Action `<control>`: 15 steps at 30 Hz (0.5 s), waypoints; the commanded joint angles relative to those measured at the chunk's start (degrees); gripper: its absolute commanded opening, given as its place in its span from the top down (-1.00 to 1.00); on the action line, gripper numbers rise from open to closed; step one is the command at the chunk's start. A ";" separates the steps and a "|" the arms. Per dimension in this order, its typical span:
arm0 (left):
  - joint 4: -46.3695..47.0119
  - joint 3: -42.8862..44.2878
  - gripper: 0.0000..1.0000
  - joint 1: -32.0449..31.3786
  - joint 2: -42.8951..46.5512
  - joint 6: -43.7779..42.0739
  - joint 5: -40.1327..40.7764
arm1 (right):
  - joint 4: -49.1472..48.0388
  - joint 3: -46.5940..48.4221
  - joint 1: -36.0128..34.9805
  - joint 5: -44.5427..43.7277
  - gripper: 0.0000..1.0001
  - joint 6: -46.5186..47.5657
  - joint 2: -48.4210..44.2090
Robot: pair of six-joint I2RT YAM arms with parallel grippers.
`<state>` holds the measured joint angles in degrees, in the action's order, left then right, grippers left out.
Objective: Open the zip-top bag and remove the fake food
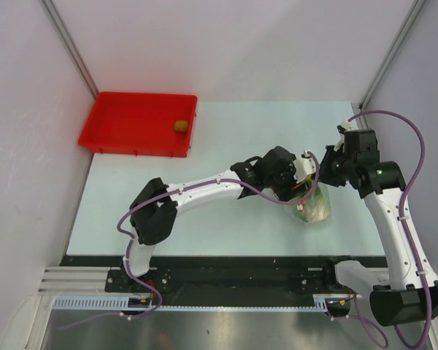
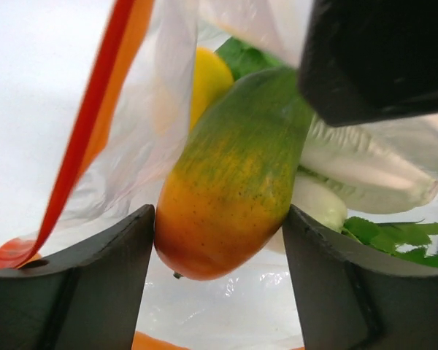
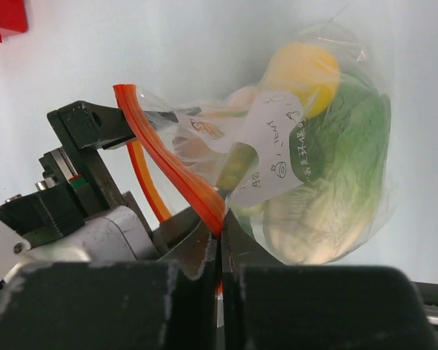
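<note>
The zip-top bag (image 1: 317, 208) lies at the table's right centre, its mouth held open. My right gripper (image 3: 220, 222) is shut on its red-orange zip strip (image 3: 168, 160). My left gripper (image 2: 219, 215) reaches into the mouth, and its two fingers press both sides of the orange-green mango-like fruit (image 2: 233, 175). The yellow piece (image 2: 208, 76), green lettuce (image 2: 394, 237) and a white piece (image 2: 317, 200) lie behind it inside the bag. In the top view the left gripper (image 1: 301, 188) and right gripper (image 1: 323, 171) meet at the bag's top. A small brown piece (image 1: 180, 125) sits in the red tray.
The red tray (image 1: 124, 120) stands at the table's far left corner. White walls close in the left, back and right sides. A black rail runs along the near edge by the arm bases.
</note>
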<state>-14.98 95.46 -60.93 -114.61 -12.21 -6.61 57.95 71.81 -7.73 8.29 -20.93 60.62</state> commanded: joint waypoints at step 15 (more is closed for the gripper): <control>-4.88 1.93 1.00 -1.39 9.57 0.07 -7.01 | -2.85 2.81 0.61 -3.54 1.00 1.41 -0.07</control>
<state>-19.38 96.77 -61.17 -113.95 -13.54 -7.92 58.00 71.81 -7.14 7.51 -20.82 60.86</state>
